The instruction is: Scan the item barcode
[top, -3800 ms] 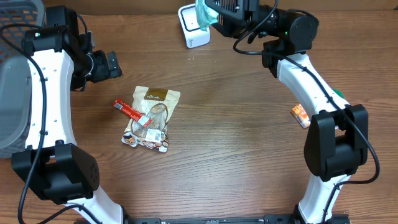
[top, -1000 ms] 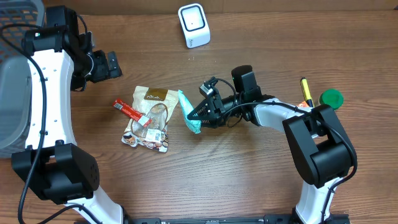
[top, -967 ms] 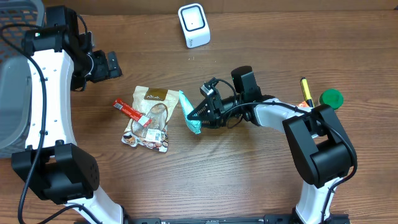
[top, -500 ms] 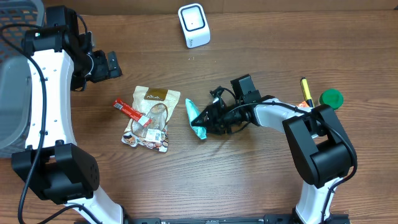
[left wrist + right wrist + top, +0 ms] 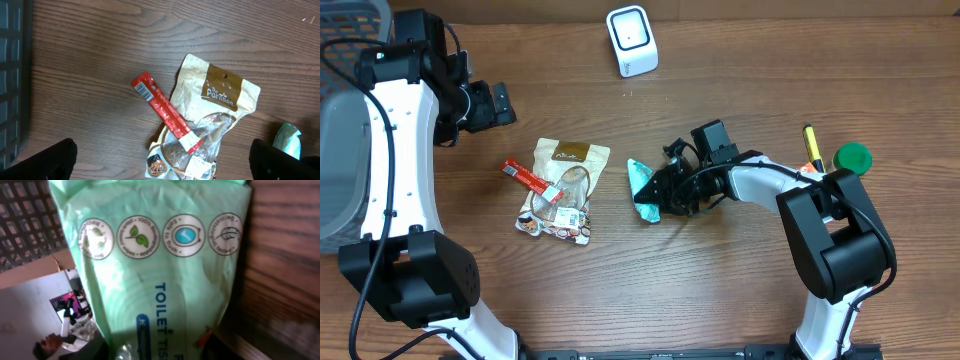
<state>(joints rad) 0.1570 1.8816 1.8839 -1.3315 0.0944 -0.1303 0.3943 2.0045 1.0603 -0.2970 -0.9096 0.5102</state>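
Observation:
A mint-green toilet tissue packet [image 5: 642,185] lies on the wooden table near its middle, with my right gripper [image 5: 663,189] shut on its right end. In the right wrist view the packet [image 5: 165,265] fills the frame between the two dark fingers of the right gripper [image 5: 157,351]; no barcode shows on this face. The white scanner [image 5: 632,40] stands at the back edge, well away from the packet. My left gripper [image 5: 498,102] hangs wide open at the far left, above the table, with nothing in it. In its own view the left gripper [image 5: 162,162] looks down over the other items.
A brown snack pouch [image 5: 566,188] with a red stick pack [image 5: 531,180] across it lies left of the packet. A green lid [image 5: 853,157] and a yellow pen [image 5: 810,148] sit at the right. A dark basket [image 5: 350,25] and a grey bin [image 5: 338,170] stand at the left edge.
The right gripper has lowered the packet and turned it: it stood on edge a second ago and now lies flatter on the table, slightly further right. The left arm has not moved.

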